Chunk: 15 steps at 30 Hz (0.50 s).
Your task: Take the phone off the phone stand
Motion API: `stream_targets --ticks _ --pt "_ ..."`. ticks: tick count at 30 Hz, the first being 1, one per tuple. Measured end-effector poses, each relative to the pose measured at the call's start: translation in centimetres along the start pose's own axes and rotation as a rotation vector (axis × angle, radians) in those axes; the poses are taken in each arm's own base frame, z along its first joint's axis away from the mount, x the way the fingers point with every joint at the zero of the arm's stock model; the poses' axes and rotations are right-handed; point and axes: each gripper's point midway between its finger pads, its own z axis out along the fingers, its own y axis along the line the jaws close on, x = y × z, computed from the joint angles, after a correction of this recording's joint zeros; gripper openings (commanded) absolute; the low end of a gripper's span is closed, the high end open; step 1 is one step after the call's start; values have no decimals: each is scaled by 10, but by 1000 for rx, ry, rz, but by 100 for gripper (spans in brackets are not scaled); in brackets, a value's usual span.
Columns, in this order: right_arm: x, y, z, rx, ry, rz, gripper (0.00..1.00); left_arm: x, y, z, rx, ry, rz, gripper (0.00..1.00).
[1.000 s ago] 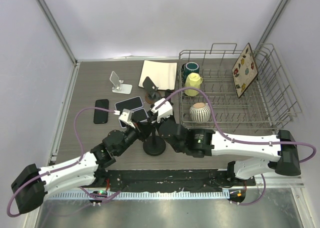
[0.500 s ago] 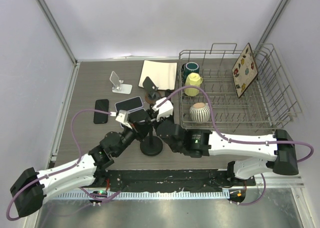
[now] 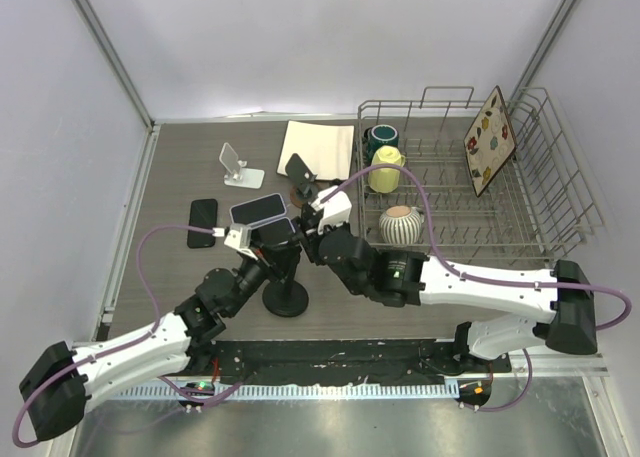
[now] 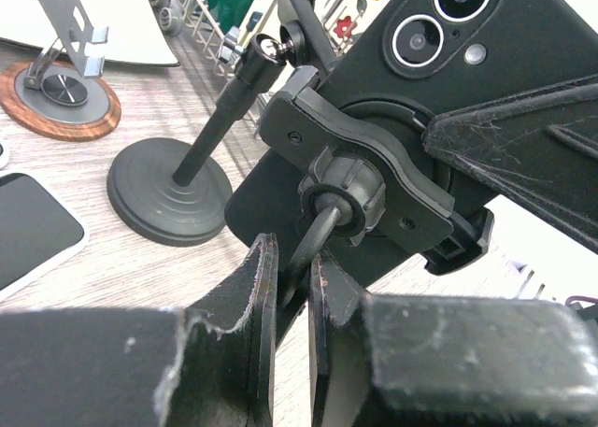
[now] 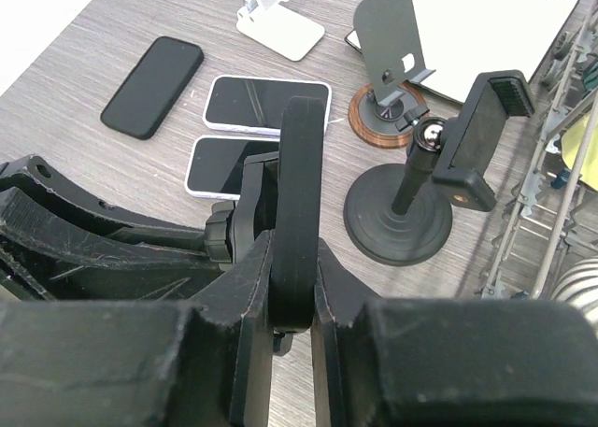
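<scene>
While the phone [image 4: 486,44] sits in the cradle of the phone stand [image 4: 369,170], both my hands are on the pair.

Left gripper [image 4: 294,282]: jaws drawn narrow, pinching the stand's thin neck just below the ball joint. Both fingers [image 4: 254,301] press against the rod. Nothing else is in this hand.

Right gripper [image 5: 297,259]: jaws closed down hard on the phone, which shows edge-on in the right wrist view as a black rounded strip standing upright between the pads. The grip is on the phone's edge, beside the cradle arms.

Phone: black, camera cluster facing my left wrist, back plate against the cradle, clamp arms around it. Not yet free of the stand.

From above, both wrists meet over the middle of the table [image 3: 180,267], with the stand's round black base [image 3: 285,299] below and between them.

Nearby, untouched:
- second stand [image 5: 397,223], black round base, clamp empty
- wooden-based stand [image 5: 391,98] just behind it
- white stand [image 5: 280,21] farther back
- black handset [image 5: 152,86] lying flat, apart from two white-edged handsets [image 5: 266,105] side by side
- dish rack [image 3: 560,192] off to my right
</scene>
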Motion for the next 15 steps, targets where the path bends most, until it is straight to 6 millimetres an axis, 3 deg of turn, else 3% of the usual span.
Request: stream_targets --ticks 12,15 --pt "-1 3 2 -99 19 -80 1 2 -4 3 82 -8 114 0" --pt "-2 1 2 -105 15 -123 1 3 -6 5 108 -6 155 20"
